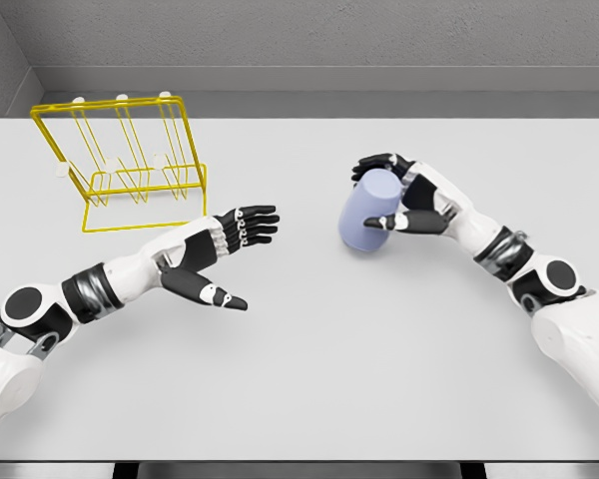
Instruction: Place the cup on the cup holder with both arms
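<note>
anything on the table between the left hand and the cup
No. In the head view, only bare table separates the open left hand from the cup, which the right hand grasps.

A pale lavender-blue cup, plain and cylindrical, sits tilted on the grey worktop right of centre, its top leaning away to the right. A yellow wire cup holder stands upright at the far left of the worktop, well apart from the cup, with white-tipped prongs along its top.
</note>
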{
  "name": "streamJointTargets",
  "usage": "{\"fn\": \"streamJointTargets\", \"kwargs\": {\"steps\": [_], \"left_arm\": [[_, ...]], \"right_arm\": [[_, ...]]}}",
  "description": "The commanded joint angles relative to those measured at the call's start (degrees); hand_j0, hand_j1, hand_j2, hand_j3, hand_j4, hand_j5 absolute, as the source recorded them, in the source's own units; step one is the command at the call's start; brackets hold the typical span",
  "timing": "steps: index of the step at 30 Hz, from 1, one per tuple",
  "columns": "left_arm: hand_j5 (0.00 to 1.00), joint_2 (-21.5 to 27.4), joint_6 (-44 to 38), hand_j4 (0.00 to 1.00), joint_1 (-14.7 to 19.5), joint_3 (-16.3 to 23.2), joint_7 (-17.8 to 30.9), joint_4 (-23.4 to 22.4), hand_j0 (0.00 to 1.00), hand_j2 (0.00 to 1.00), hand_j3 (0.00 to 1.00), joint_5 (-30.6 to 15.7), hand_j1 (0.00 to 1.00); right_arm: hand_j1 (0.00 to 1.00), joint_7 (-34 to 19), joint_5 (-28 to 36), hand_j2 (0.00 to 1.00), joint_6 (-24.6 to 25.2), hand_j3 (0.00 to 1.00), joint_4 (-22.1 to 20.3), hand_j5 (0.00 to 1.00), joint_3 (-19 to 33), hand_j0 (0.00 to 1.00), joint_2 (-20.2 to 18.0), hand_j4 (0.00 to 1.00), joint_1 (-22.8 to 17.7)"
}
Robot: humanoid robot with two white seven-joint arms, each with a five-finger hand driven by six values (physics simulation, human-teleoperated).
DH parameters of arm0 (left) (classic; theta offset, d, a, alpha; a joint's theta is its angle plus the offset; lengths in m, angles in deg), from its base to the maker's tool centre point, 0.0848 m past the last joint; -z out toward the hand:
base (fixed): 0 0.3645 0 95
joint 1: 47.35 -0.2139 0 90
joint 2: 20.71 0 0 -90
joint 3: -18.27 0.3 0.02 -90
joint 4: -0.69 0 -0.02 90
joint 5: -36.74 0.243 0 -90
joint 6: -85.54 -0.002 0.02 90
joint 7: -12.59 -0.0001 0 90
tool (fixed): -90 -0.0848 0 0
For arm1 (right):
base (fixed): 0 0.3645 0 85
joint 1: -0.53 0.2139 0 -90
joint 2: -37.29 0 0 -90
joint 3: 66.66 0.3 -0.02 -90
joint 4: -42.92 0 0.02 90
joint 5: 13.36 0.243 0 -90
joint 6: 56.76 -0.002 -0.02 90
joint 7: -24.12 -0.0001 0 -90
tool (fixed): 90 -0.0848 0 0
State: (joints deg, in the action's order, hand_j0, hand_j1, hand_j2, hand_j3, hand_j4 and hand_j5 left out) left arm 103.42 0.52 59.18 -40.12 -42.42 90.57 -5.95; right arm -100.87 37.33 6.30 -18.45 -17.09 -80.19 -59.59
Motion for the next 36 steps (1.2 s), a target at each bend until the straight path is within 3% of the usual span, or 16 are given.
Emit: {"fn": "streamJointTargets", "kwargs": {"steps": [1, 20, 22, 25, 28, 33, 36], "left_arm": [[1.0, 0.4, 0.0, 1.0, 0.0, 0.0, 0.0, 0.0, 1.0, 1.0, 1.0, -0.4, 1.0], [1.0, 0.6, -0.3, 1.0, 0.2, -0.1, 0.0, -0.2, 1.0, 1.0, 1.0, -0.4, 1.0], [1.0, 0.6, -0.3, 1.0, -0.2, -1.5, 0.0, -0.3, 1.0, 1.0, 1.0, -0.3, 1.0], [1.0, -0.3, -0.3, 1.0, 0.0, -3.8, 0.0, -2.1, 1.0, 1.0, 1.0, 3.7, 1.0], [1.0, -2.5, -0.1, 1.0, 0.3, -3.8, 0.0, -4.8, 1.0, 1.0, 1.0, 3.8, 1.0], [1.0, -4.3, 0.0, 1.0, 0.3, -4.0, 0.0, -5.2, 1.0, 1.0, 1.0, 3.7, 1.0], [1.0, -6.9, 0.0, 1.0, 0.4, -4.7, 0.0, -7.5, 1.0, 1.0, 1.0, 3.8, 1.0]], "right_arm": [[0.71, 0.0, 0.1, 0.71, -0.1, 0.71, -0.1, 0.71, -0.7, 0.71, 0.8, 0.71, 0.0], [0.71, 0.0, -1.0, 0.71, -1.1, 0.71, -1.2, 0.71, -4.5, 0.71, 3.7, 0.71, 0.0], [0.71, 0.0, -1.0, 0.71, -1.1, 0.71, -1.1, 0.71, -4.5, 0.71, 4.0, 0.71, 0.0], [0.71, 0.0, -1.0, 0.71, -1.1, 0.71, -0.8, 0.71, -4.8, 0.71, 4.5, 0.71, 0.0], [0.71, 0.0, -1.0, 0.71, -1.1, 0.71, -0.8, 0.71, -4.8, 0.71, 4.5, 0.71, 0.0], [0.72, 0.0, -1.3, 0.72, -1.1, 0.72, -0.6, 0.72, -5.6, 0.72, 4.5, 0.72, 0.0], [0.78, 0.0, -1.4, 0.78, -0.9, 0.78, -0.6, 0.78, -5.7, 0.78, 4.5, 0.78, 0.0]]}}
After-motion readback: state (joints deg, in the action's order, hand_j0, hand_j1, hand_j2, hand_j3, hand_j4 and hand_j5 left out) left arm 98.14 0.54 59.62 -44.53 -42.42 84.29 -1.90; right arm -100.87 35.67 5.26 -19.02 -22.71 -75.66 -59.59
